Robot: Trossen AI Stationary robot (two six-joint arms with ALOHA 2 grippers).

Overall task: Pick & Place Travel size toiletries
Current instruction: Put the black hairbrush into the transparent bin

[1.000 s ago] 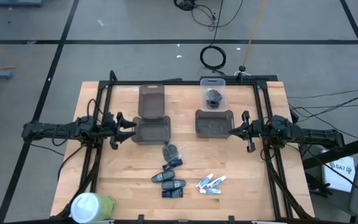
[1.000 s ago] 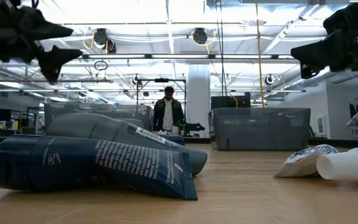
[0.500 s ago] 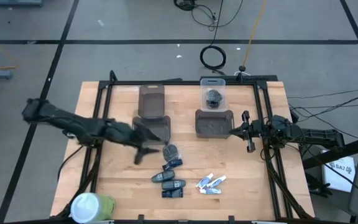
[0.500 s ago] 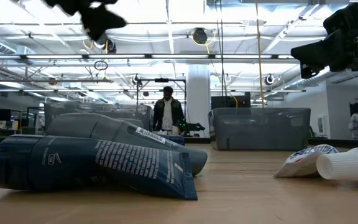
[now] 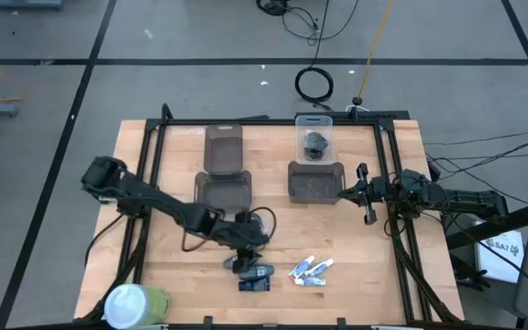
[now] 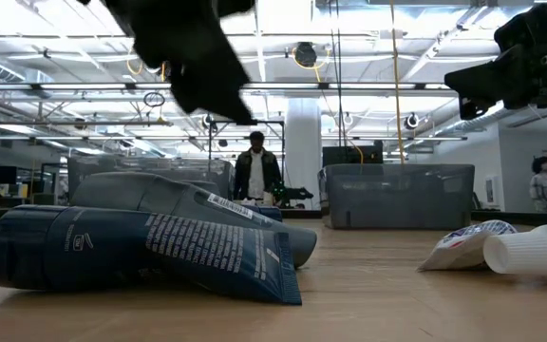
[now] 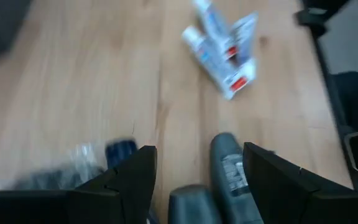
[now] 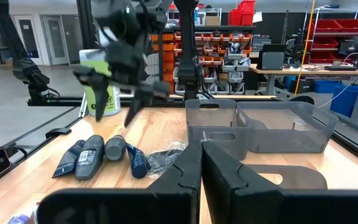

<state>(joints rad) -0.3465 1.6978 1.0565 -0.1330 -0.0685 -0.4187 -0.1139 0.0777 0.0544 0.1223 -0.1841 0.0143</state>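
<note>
Hovering over the cluster of dark tubes [image 5: 250,266], the left gripper [image 5: 246,240] has its fingers [image 7: 127,183] spread wide with nothing between them. Look at the left wrist view: two dark tubes lie side by side in the gap between the two fingers, the right one reaching under the right finger, and their long axes run roughly along the direction the fingers point, so the gap is over the pair, not lined up on one. That is not yet the relation the grab depends on, and a straight drop would not put a finger on either side of one tube. Beyond the fingertips, farther out on the bench [image 5: 163,266], sit the little white tubes [image 7: 222,53] with red and blue marks, well apart from the fingers. The left arm is plainly the nearer one. The right gripper [image 5: 367,197] waits by the far grey bin [image 5: 315,181], fingers [image 8: 179,177] clenched together on nothing, well away from the toiletries.
</note>
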